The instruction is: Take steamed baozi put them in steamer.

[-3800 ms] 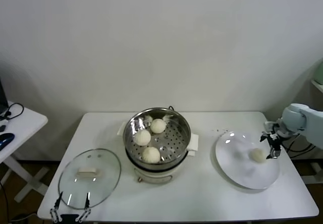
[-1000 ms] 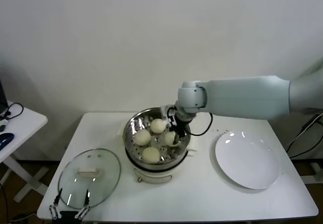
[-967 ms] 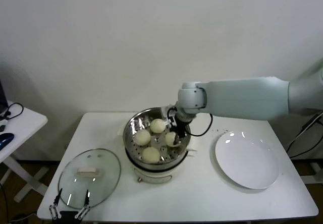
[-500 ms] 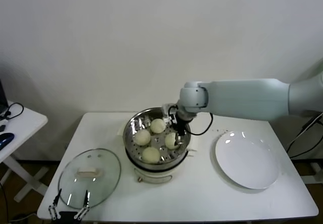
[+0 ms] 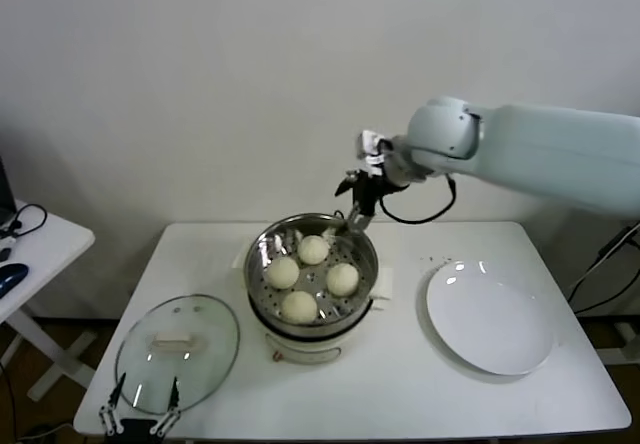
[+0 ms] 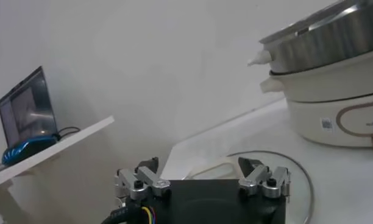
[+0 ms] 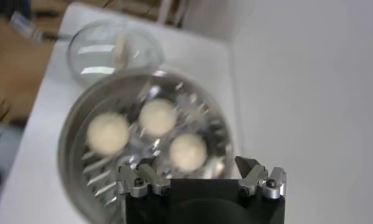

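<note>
- Above the far right rim of the steamer (image 5: 312,264), the right hand (image 5: 358,204) hangs in the air with its fingers spread wide and nothing between them; in its own wrist view the two fingertips stand well apart over the basket.
- Inside the steamer lie all four steamed baozi: far one (image 5: 313,249), left one (image 5: 282,271), right one (image 5: 343,278) and near one (image 5: 299,306); each rests on the perforated floor, close to its neighbours, none touching the hand.
- Right of the steamer, the white plate (image 5: 490,317) lies bare on the bench (image 5: 400,384).
- Near and left of the steamer, the glass lid (image 5: 177,352) lies flat on the bench, handle upward.
- At the near left edge of the bench, beside the lid, the left hand (image 6: 202,181) is parked low with its fingers wide and nothing held.
- Step in hand, as judged: the loading step appears complete, since no bun remains outside the basket and the right hand is clear of it.
- Next move, as judged: nothing more needs carrying; the right arm need only clear the steamer without brushing its rim. Fitting the lid would fall outside the stated task.
</note>
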Robot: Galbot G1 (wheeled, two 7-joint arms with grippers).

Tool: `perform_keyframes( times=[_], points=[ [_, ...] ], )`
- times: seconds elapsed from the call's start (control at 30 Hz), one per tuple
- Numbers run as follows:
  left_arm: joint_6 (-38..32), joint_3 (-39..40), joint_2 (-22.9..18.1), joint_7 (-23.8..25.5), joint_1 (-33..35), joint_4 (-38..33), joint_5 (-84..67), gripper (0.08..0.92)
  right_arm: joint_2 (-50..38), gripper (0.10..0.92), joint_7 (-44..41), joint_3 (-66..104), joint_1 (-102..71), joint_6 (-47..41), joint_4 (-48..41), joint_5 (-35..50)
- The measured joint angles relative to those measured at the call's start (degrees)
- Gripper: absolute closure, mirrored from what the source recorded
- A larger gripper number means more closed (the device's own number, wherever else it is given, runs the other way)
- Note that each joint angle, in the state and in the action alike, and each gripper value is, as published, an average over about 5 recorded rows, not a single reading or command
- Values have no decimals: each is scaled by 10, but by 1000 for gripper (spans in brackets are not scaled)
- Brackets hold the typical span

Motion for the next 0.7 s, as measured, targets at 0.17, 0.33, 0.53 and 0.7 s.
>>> perform_keyframes(
  times=[0.17, 0.33, 0.53, 0.7],
  points=[
    [-10, 6, 3, -2, -3, 6, -5, 177, -73, 203, 80, 119, -86, 34, 25, -7],
    [-21, 8, 4, -1, -9, 8, -10, 177, -133, 203, 156, 288, -248, 93, 51, -49],
    [-35, 9, 3, -1, -13, 15, -16, 177, -145, 203, 224, 518, -477, 169, 99, -121],
    [-44, 11, 2, 0, -16, 18, -22, 177, -99, 203, 252, 708, -667, 258, 131, -179]
  ],
)
